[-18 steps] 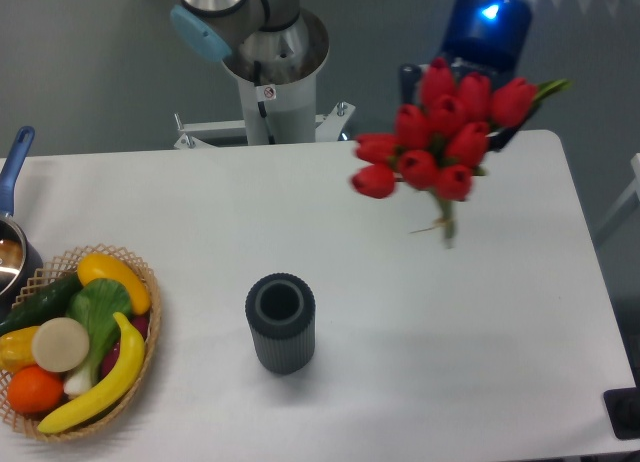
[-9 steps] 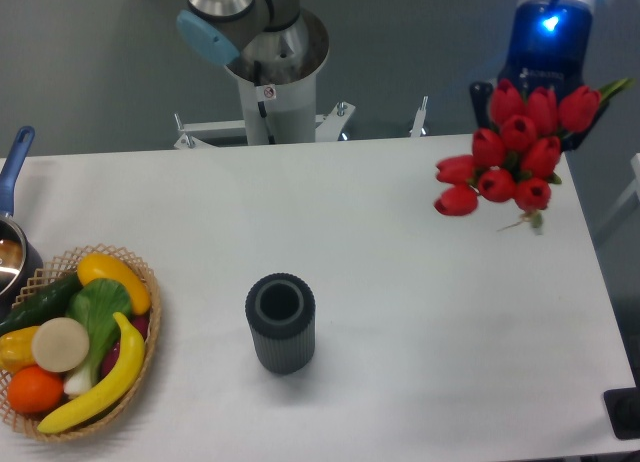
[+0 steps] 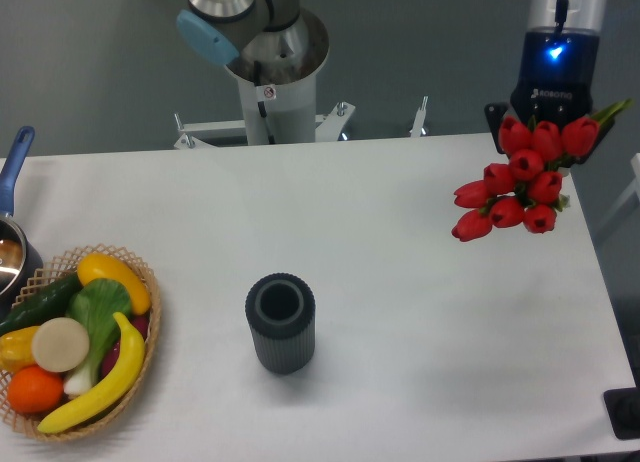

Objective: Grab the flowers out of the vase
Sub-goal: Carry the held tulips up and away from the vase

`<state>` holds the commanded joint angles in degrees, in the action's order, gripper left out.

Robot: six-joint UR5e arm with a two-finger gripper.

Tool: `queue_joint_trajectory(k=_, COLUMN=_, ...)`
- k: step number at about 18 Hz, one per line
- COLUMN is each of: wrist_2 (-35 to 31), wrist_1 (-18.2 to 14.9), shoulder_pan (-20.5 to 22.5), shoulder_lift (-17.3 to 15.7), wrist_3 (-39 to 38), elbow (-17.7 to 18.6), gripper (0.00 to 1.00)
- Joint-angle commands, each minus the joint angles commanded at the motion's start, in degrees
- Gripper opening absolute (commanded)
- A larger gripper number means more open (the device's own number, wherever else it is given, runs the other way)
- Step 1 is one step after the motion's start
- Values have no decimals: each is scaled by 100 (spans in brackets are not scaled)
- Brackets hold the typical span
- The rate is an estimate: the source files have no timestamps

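The flowers (image 3: 520, 182) are held pinched in the gripper (image 3: 545, 122) above the table's far right edge, well apart from the emptied vase (image 3: 281, 322), so only a steady hold appears needed next.

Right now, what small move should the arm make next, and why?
Probably hold steady or lower a little: the bunch of red tulip buds hangs gripped over the white table's right edge, clear of the empty ribbed dark grey vase.
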<state>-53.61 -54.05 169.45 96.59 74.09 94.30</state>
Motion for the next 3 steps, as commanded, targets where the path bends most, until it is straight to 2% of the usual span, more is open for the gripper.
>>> queue_joint_trajectory(k=3, wrist_2=-26, wrist_1=9, shoulder_pan=0, shoulder_lift=-17, wrist_3=17, elbow=96, gripper=39)
